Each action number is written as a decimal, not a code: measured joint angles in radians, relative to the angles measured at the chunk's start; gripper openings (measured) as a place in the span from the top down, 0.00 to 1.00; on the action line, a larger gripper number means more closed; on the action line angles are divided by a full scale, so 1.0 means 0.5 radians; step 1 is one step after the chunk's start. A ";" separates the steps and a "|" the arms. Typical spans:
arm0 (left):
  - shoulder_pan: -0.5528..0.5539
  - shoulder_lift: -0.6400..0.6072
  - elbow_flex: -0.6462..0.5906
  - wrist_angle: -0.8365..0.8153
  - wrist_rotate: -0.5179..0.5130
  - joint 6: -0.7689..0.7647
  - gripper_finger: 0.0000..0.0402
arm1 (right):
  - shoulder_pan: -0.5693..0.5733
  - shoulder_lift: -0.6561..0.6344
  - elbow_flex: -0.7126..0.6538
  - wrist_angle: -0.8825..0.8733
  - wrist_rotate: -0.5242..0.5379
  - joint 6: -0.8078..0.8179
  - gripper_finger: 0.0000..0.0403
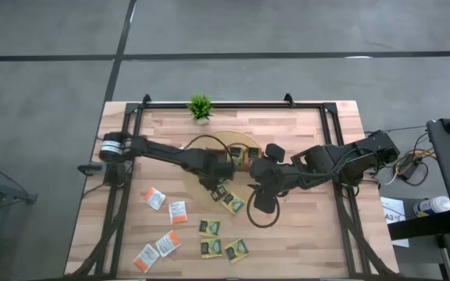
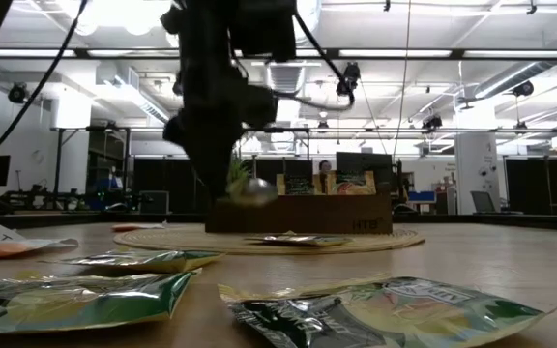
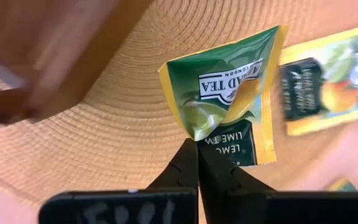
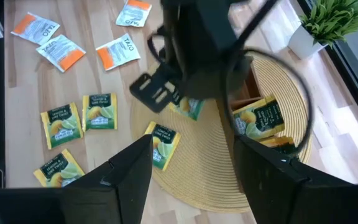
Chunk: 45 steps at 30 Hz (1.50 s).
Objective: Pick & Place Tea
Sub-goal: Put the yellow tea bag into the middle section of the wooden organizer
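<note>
— Sachet of green-and-yellow tea pinched by one corner between left gripper fingers, over woven mat near desk centre.
— Lift straight, avoid twisting; carry to tray. Right gripper fingers spread, waiting alongside.

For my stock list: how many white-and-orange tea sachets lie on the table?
4. The white-and-orange sachets all lie on bare wood on the left arm's side: two close to that arm, two nearer the edge far from the plant. The arms may hide others.

Bright overhead striplights, blurred foreground, soft shadows
</note>
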<state>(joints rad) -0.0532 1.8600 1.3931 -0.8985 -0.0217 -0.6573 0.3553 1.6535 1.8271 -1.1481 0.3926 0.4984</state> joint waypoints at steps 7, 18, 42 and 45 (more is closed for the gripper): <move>0.000 -0.250 -0.001 0.014 -0.014 0.054 1.00 | -0.001 0.000 0.000 0.002 0.000 -0.007 0.46; -0.005 -0.642 0.003 0.017 -0.112 0.481 1.00 | -0.022 0.000 0.000 0.081 -0.003 0.451 0.46; -0.046 -0.773 0.122 0.109 -0.111 1.388 1.00 | -0.277 -0.001 -0.078 0.386 -0.313 1.110 0.46; -0.046 -0.774 0.132 0.117 -0.110 1.431 1.00 | -0.293 -0.001 -0.093 0.419 -0.335 1.151 0.46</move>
<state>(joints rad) -0.0764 1.4731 1.4589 -0.8402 -0.0768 0.0582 0.2086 1.6531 1.7805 -0.9385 0.2251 1.0740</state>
